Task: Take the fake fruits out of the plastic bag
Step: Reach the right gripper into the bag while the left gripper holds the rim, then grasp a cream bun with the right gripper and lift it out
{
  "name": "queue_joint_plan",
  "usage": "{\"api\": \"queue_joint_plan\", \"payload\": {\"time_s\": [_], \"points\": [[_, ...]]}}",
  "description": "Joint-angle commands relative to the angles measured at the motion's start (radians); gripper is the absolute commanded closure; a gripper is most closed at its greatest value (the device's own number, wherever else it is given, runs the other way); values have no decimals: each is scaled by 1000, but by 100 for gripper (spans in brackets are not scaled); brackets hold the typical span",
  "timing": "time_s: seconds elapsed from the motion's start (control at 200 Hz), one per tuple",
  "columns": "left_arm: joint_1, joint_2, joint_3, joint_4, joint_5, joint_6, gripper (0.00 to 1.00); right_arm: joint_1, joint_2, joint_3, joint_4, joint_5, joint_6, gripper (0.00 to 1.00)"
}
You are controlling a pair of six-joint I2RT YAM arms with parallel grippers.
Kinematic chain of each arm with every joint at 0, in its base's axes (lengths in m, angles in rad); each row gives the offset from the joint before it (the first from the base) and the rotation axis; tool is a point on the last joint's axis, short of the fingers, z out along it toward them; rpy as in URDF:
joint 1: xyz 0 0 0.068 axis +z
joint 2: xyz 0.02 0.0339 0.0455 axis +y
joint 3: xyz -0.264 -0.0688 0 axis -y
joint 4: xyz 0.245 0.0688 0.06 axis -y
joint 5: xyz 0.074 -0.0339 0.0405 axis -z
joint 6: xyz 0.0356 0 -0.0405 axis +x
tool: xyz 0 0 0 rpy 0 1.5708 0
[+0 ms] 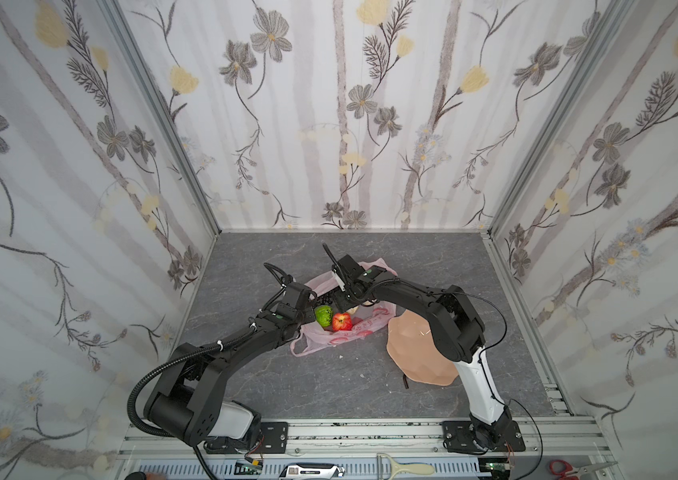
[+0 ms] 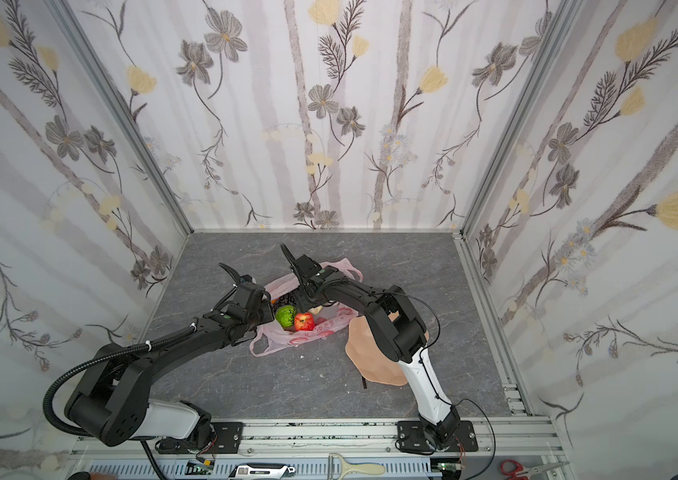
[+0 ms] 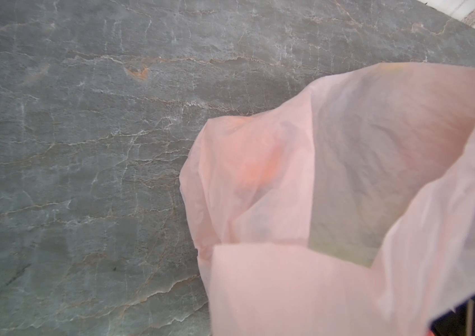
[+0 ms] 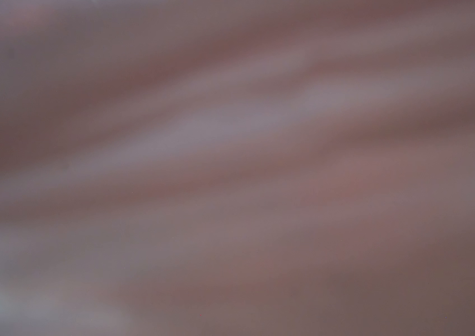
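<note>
— Where is the left gripper (image 1: 309,312)?
— At the open edge of the plastic bag (image 1: 356,332), closed tight. In the left wrist view the pink film rises right up to it, so it pinches the bag.
— And the right gripper (image 1: 340,296)?
— Down in the bag's mouth, facing the left one. From above its wrist hides the jaws, and its own camera shows only blurred pink film, so I cannot tell how wide it stands.
— The fake fruits (image 2: 299,321)?
— Inside the bag, on the worktop (image 1: 329,386). The bumpy green fruit (image 1: 323,316) sits just beside the left gripper, and the red apple (image 1: 342,321) touches its far side. A dark grape bunch (image 1: 326,300) lies between both grippers
</note>
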Motion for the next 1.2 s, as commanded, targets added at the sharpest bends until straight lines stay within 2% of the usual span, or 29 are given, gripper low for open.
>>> {"api": "queue_joint_plan", "payload": {"time_s": [0.0,0.21,0.405,0.555,0.849,1.199], "points": [[7,-3,-6,37,-14,18,95,1,9,9,-6,-20,-11,36],[18,-9,-16,50,-10,22,95,0,-18,7,-5,-12,0,44],[25,-11,-25,60,-4,22,95,0,-90,-33,34,-3,18,46],[30,-9,-30,73,1,25,95,-2,-197,-131,107,3,53,46],[32,3,-42,129,14,57,97,-5,-547,-525,398,28,158,49],[35,-2,-87,222,21,95,97,-17,-947,-970,606,218,365,52]]}}
